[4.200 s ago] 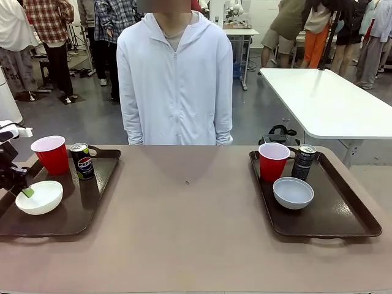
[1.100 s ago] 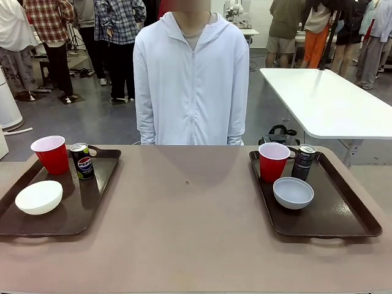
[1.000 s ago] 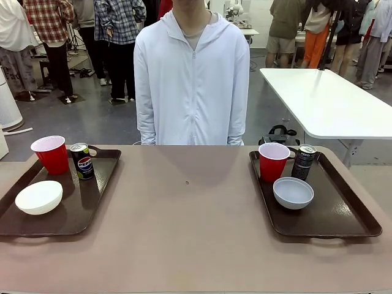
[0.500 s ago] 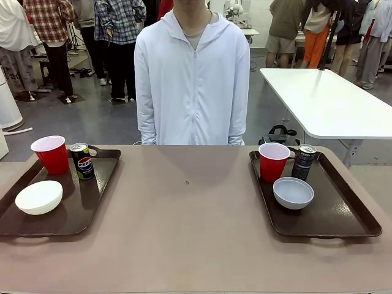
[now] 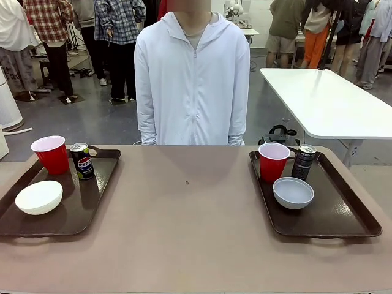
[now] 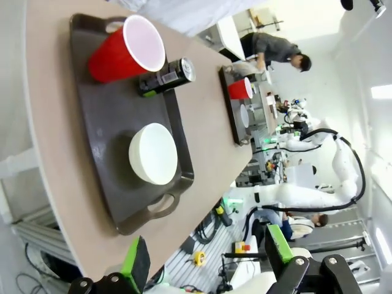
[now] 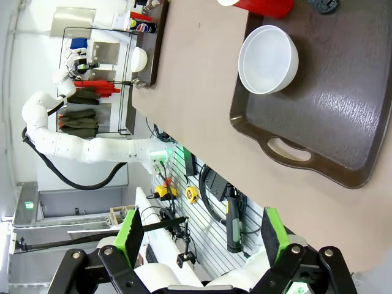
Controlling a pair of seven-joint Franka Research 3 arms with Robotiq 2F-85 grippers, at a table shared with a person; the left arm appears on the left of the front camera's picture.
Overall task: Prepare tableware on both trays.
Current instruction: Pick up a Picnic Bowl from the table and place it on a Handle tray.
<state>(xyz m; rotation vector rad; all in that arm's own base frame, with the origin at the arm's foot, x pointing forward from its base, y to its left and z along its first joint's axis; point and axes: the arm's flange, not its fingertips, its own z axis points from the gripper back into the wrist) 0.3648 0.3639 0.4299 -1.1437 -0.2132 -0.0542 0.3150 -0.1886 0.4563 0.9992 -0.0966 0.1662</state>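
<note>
The left tray (image 5: pixel 86 205) carries a red cup (image 5: pixel 51 154), a dark can (image 5: pixel 81 160) and a white bowl (image 5: pixel 39 197). On the right tray (image 5: pixel 343 214) stand a red cup (image 5: pixel 273 162), a dark can (image 5: pixel 304 162) and a white bowl (image 5: pixel 293 193). My left gripper (image 6: pixel 206 260) hangs open and empty, high above and off the end of its tray (image 6: pixel 104 122), looking down on the bowl (image 6: pixel 153 153). My right gripper (image 7: pixel 202 236) is open and empty too, well above its tray (image 7: pixel 343 110) and bowl (image 7: pixel 268 59).
A person in a white hooded jacket (image 5: pixel 191 79) stands at the table's far edge with arms at the sides. The brown tabletop (image 5: pixel 184 220) stretches bare between the trays. A white table (image 5: pixel 324 101) stands behind at the right.
My left gripper, which was at the left bowl about four seconds ago, has drawn back out of the front view. The person has shifted slightly to the right. The tableware has not moved.
</note>
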